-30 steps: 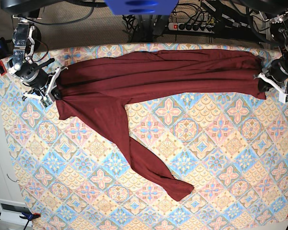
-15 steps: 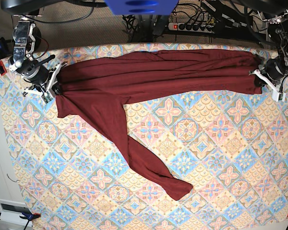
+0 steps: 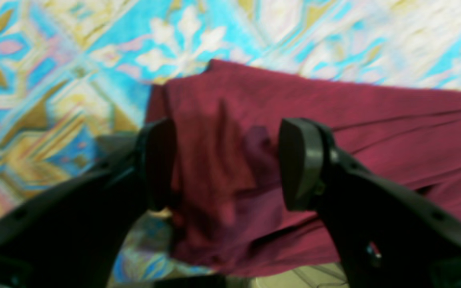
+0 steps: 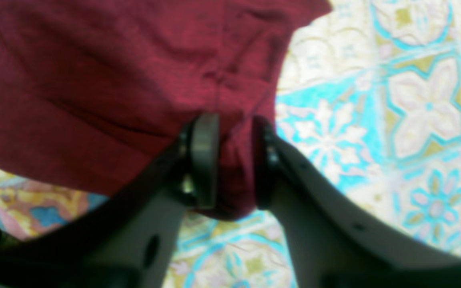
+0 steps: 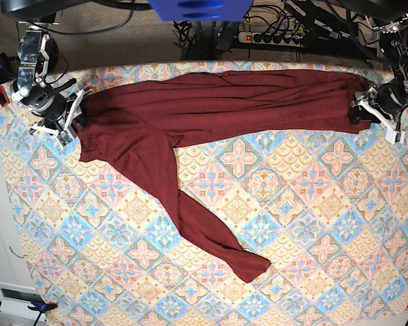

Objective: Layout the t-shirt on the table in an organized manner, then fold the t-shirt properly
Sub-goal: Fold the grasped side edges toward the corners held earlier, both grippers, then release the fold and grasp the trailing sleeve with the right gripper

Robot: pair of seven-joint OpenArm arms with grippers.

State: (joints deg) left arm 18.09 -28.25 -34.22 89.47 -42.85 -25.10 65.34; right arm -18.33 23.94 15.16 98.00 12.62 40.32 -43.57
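the t-shirt (image 5: 190, 112) is soft, thin, dark maroon fabric with no print or readable label, stretched in a long band of lengthwise folds across the far side of the table (image 5: 313, 224); one long sleeve runs diagonally toward the near side and ends in a blunt cuff near the middle of the table. the table is covered in cloth with pastel blue, pink and cream diamond tiles bearing flower motifs; no writing is legible anywhere. left gripper (image 3: 226, 164): dark matte fingers standing well apart, straddling the end of the shirt, cloth lying loose between them and not pinched; the view is blurred. right gripper (image 4: 232, 160): dark fingers with a narrow gap, a bunched fold of the maroon cloth filling that gap and touching both pads; whether it is firmly clamped i cannot tell. in the base view the two grippers sit at opposite ends of the shirt, close to the table's far corners. beyond the far edge is a brownish floor with black cables and a power strip (image 5: 275, 37); a blue part (image 5: 197, 8) hangs at top centre.
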